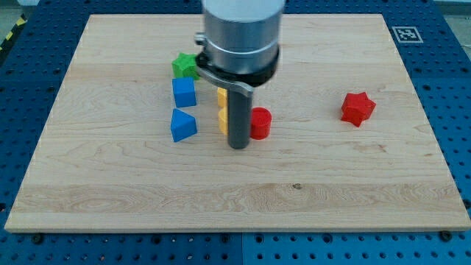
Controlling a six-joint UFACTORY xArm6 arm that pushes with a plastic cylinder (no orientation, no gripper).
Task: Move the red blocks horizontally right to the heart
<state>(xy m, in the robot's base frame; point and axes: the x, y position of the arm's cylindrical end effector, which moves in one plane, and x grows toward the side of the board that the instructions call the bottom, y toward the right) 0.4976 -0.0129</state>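
My tip point(238, 146) rests on the board just left of a red cylinder point(260, 123), touching or nearly touching it. A red star-shaped block point(358, 108) lies apart at the view's right. Behind the rod, two yellow blocks point(221, 120) are partly hidden; their shapes cannot be made out. No heart shape can be made out with certainty.
A blue cube point(184, 93) and a blue triangular block point(182, 125) sit left of the rod. A green star-shaped block point(185, 66) lies above them, partly behind the arm. The wooden board point(235, 199) ends at a blue perforated table.
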